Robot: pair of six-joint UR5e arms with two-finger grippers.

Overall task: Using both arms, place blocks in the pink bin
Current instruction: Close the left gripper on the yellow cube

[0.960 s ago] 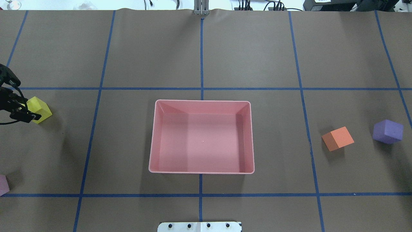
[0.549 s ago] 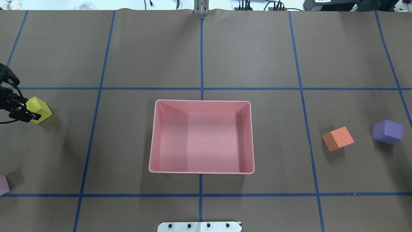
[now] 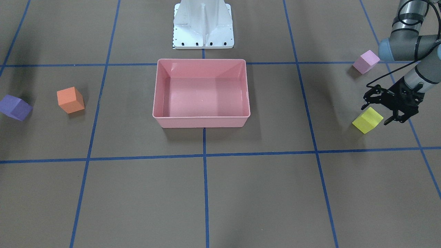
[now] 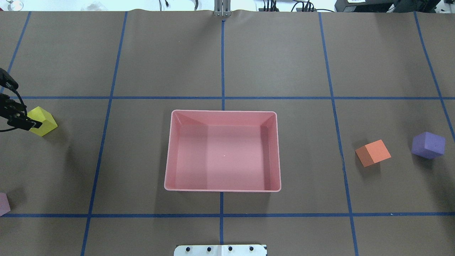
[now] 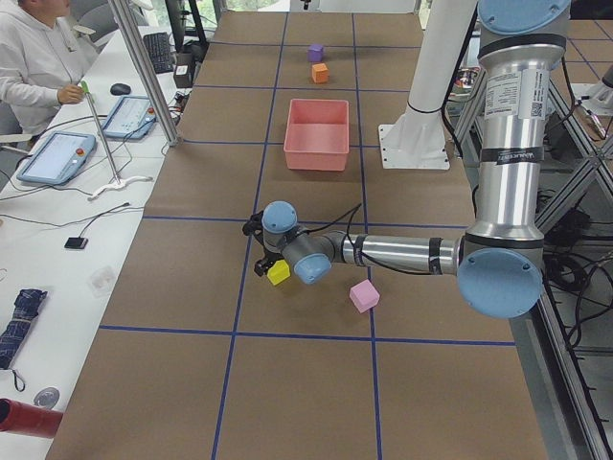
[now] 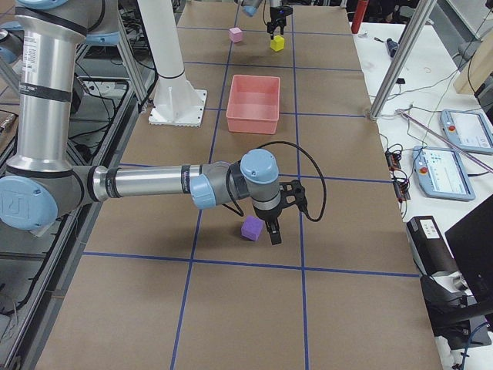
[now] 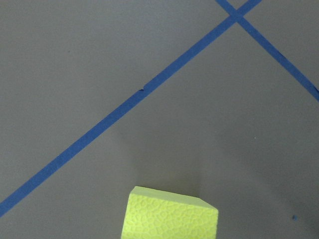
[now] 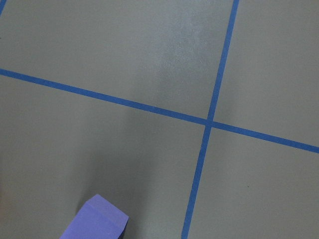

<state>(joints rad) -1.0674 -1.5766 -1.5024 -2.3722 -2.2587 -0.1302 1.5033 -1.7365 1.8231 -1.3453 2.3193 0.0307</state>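
The pink bin point(image 4: 171, 153) stands empty mid-table; it also shows in the front view point(image 3: 201, 122). The yellow block point(image 3: 367, 120) lies at the table's left end point(image 4: 44, 120). My left gripper point(image 3: 379, 112) hangs open just beside it. The block fills the bottom of the left wrist view point(image 7: 169, 214). The lilac block point(image 3: 366, 62) lies nearby. The orange block point(image 4: 373, 153) and purple block point(image 4: 428, 144) lie on the right. My right gripper point(image 6: 275, 233) shows only in the right side view, beside the purple block point(image 6: 251, 228). It is open.
The white pedestal base point(image 3: 203, 24) stands at the robot's edge behind the bin. Blue tape lines grid the brown table. An operator point(image 5: 29, 67) sits at a side desk with tablets, beyond a metal post point(image 5: 144, 72).
My left gripper has shifted slightly toward the left edge and far side of the overhead view, by the yellow block. No block has moved.
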